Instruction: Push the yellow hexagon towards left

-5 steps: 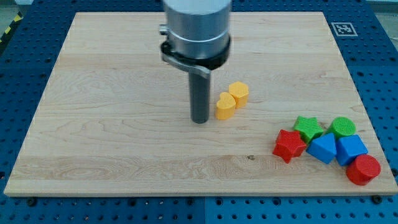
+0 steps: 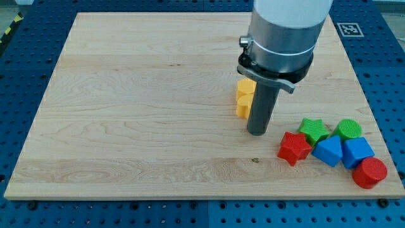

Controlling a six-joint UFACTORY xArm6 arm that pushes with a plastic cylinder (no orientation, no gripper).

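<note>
The yellow hexagon [image 2: 245, 87] sits right of the board's middle, its right side hidden behind my rod. A second yellow block [image 2: 243, 106], shape unclear, touches it just below. My tip [image 2: 256, 132] rests on the board just to the right of and below the lower yellow block, very close to it. I cannot tell whether it touches.
A cluster lies at the view's lower right: red star [image 2: 294, 147], green star [image 2: 314, 130], green cylinder [image 2: 348, 129], two blue blocks [image 2: 328, 152] [image 2: 357, 152], red cylinder [image 2: 369, 172]. The wooden board [image 2: 126, 95] lies on a blue perforated table.
My rod has moved from the left side of the yellow blocks to their right side. The lower yellow block now sits further right, under the hexagon.
</note>
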